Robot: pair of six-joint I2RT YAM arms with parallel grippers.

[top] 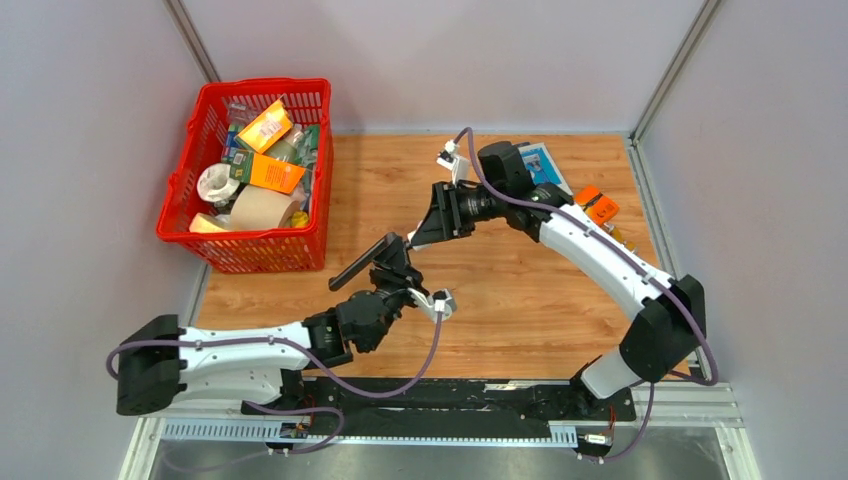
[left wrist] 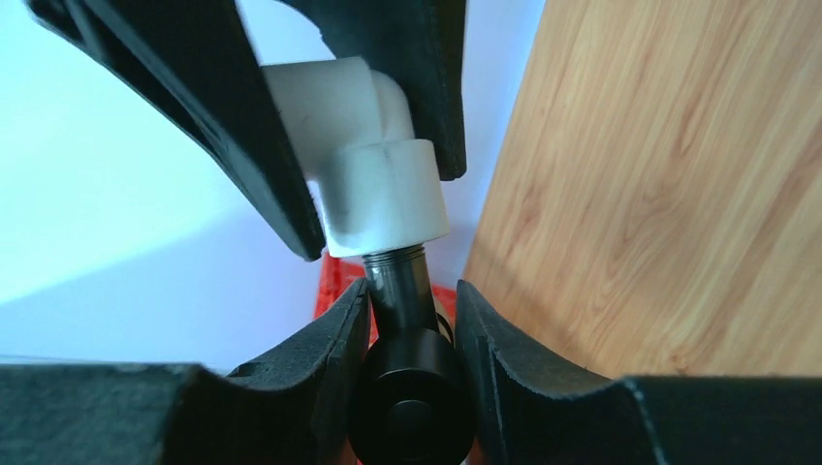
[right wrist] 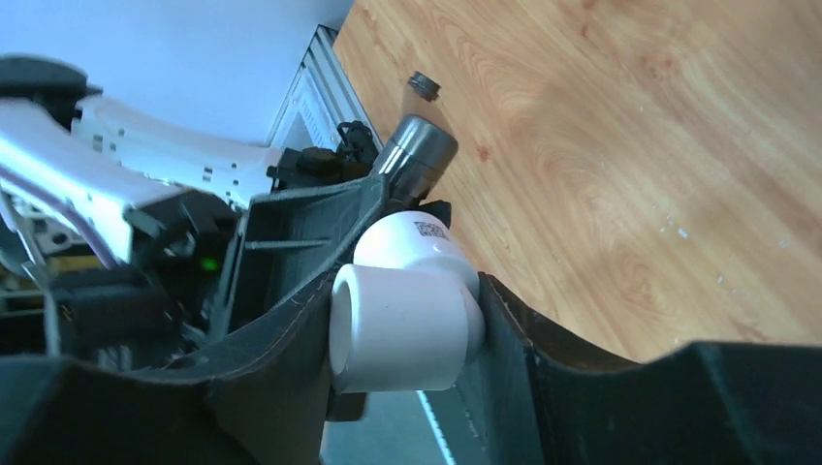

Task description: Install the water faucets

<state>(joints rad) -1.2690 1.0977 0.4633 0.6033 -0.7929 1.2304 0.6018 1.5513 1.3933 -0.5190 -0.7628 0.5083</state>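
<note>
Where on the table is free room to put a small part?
Free: table strip between left gripper and the arm bases; the far strip between basket and right gripper. Crowded: the far right corner, with booklet and orange box, and the centre, where the grippers meet.

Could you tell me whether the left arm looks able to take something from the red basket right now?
Probably not yet: the left end effector is shut on the faucet, whose threaded end meets the elbow held by the right end effector. The basket itself lies close, bare table between.
</note>
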